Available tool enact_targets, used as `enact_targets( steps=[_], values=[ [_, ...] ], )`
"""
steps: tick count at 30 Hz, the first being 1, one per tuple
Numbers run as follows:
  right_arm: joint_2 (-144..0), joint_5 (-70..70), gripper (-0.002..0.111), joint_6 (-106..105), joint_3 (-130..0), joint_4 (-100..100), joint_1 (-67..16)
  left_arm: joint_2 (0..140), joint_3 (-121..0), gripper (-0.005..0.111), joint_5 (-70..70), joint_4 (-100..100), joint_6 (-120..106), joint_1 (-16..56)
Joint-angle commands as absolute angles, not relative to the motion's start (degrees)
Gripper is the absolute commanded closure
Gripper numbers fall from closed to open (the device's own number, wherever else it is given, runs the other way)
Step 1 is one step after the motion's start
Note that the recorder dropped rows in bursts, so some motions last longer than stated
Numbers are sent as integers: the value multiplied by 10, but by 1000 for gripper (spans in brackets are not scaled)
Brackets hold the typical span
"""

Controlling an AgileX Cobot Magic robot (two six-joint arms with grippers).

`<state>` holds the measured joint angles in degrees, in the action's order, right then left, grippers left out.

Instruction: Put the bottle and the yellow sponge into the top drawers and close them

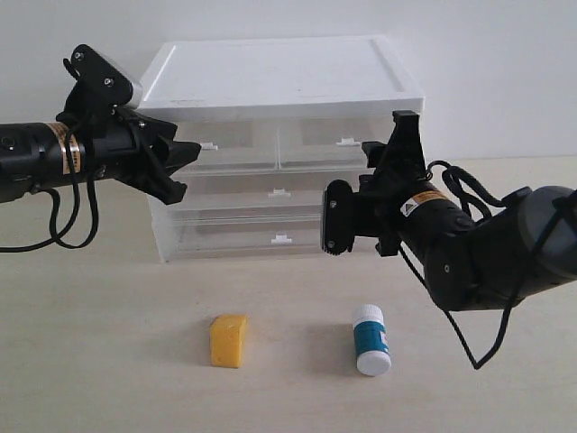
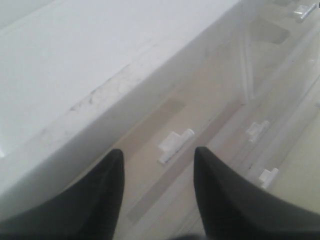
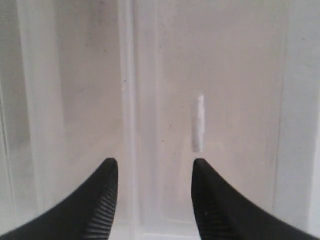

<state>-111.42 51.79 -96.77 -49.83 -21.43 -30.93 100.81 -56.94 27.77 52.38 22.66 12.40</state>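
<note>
With both top drawers [image 1: 239, 149] of the cabinet [image 1: 279, 77] shut, we hold the left pincer [image 2: 159, 160] open just before the left drawer's tab handle [image 2: 175, 145], the right pincer [image 3: 155, 165] open too, while the bottle [image 1: 371, 339] and yellow sponge [image 1: 228, 340] lie on the tabletop [image 1: 108, 361] in front of the cabinet.

Frontal overview; wrist close-ups of cabinet [image 1: 279, 77]

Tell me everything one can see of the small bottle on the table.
The bottle is a small cylinder, seemingly plastic, with a teal-blue label around its middle and white ends. It seems to lie on its side on the pale table, though this is uncertain. It sits apart from the yellow sponge, on its right in the exterior view. Only the table touches it; neither wrist view shows it.
</note>
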Motion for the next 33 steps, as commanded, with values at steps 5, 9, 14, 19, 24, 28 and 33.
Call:
enact_targets(
  steps=[5,9,14,19,24,28,33],
  values=[
    [-1114,522,66,-963,-530,-200,-311,1005,-572,65,289,512,226,126],
    [-1126,480,66,-963,-567,-203,-311,1005,-572,65,288,512,226,126],
    [-1127,481,66,-968,-570,-206,-311,1005,-572,65,286,512,226,126],
    [-1127,482,67,-963,-570,-209,-311,1005,-572,65,286,512,226,126],
    [-1127,486,87,-978,-570,-219,-311,1005,-572,65,286,512,226,126],
    [-1127,484,108,-990,-570,-233,-311,1005,-572,65,286,512,226,126],
    [-1127,489,108,-998,-569,-241,-311,1005,-572,65,286,512,226,126]
  ],
)
